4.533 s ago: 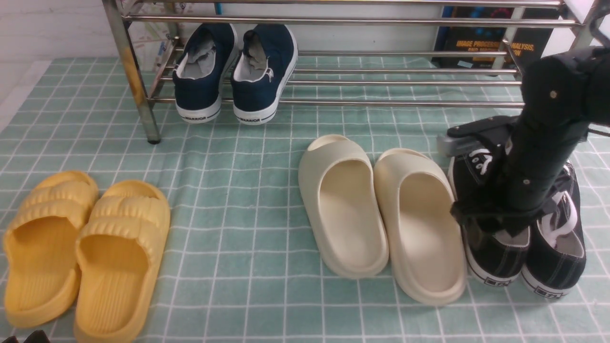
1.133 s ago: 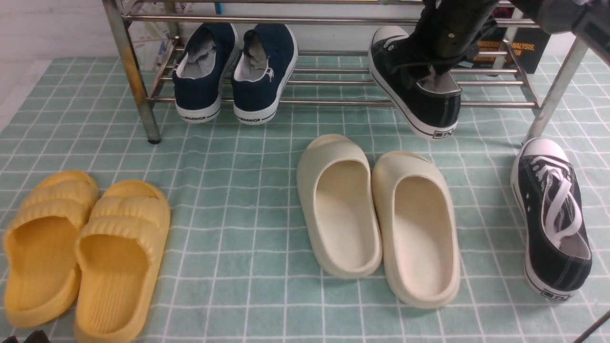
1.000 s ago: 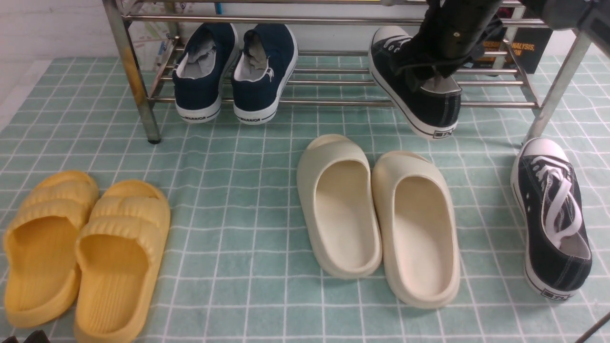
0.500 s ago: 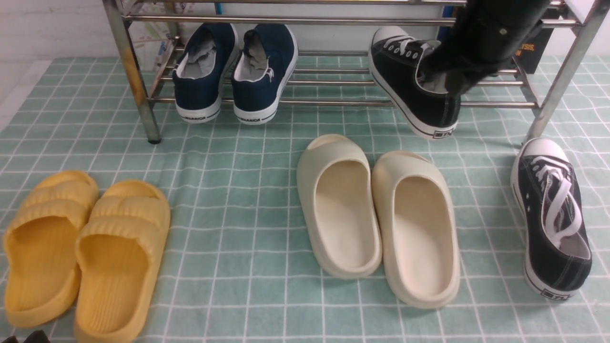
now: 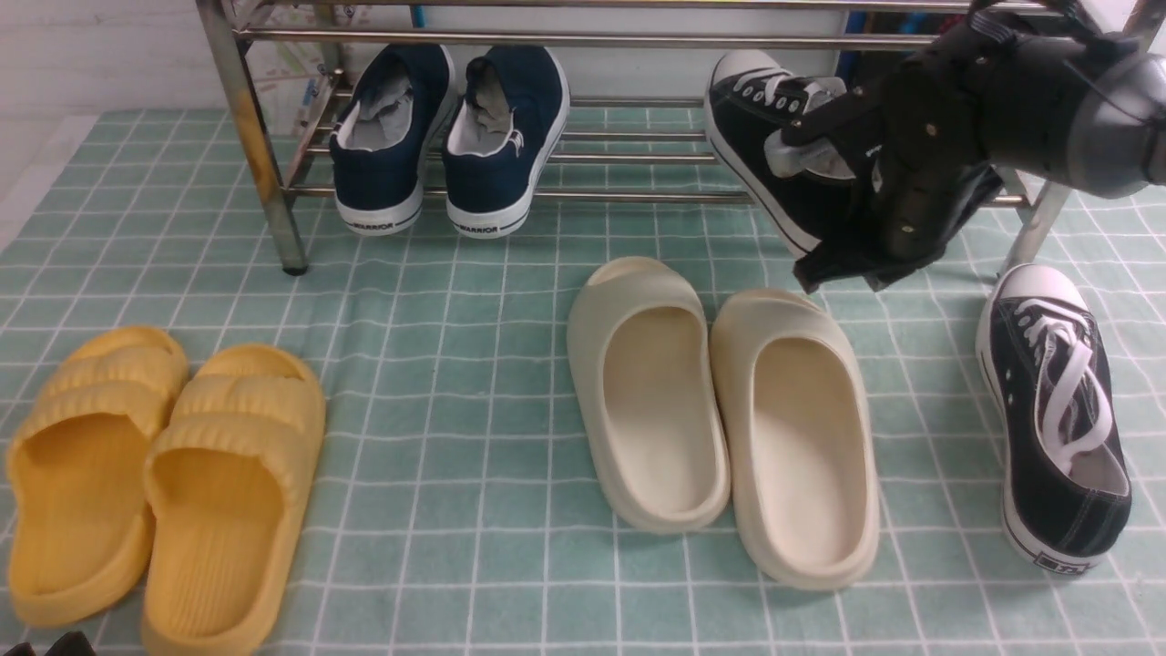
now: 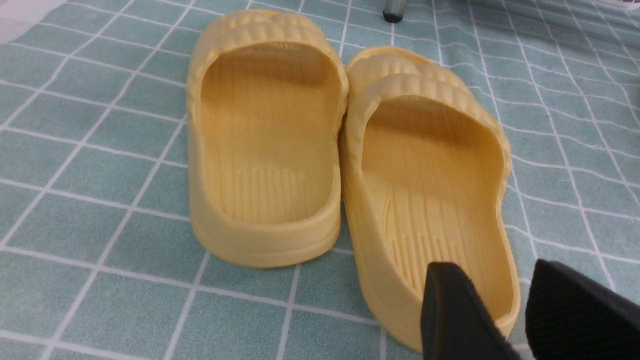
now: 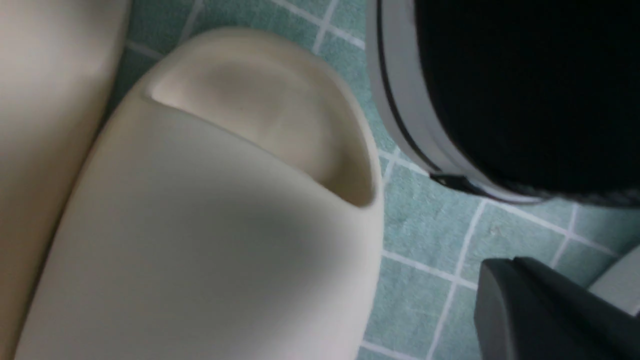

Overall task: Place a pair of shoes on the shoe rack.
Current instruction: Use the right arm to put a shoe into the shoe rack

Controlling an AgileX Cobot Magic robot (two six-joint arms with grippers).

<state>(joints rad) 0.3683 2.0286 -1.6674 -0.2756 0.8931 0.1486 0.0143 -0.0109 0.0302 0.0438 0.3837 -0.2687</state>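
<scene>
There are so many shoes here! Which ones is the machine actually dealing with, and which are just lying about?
Part of the job:
- black sneaker, already on the rack
- second black sneaker, on the checked cloth
- shoe rack

Just lying about:
- navy sneakers, on the rack
- cream slides
- yellow slides

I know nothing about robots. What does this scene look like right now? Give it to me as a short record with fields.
surface: checked green cloth
furniture: chrome shoe rack at the back
on rack: navy sneakers; first black sneaker, heel overhanging the front bar
on cloth: second black sneaker, cream slides, yellow slides
right tool: shut, holding nothing, by the racked sneaker's heel
left tool: open, over a yellow slide
job left: second black sneaker not yet racked
</scene>
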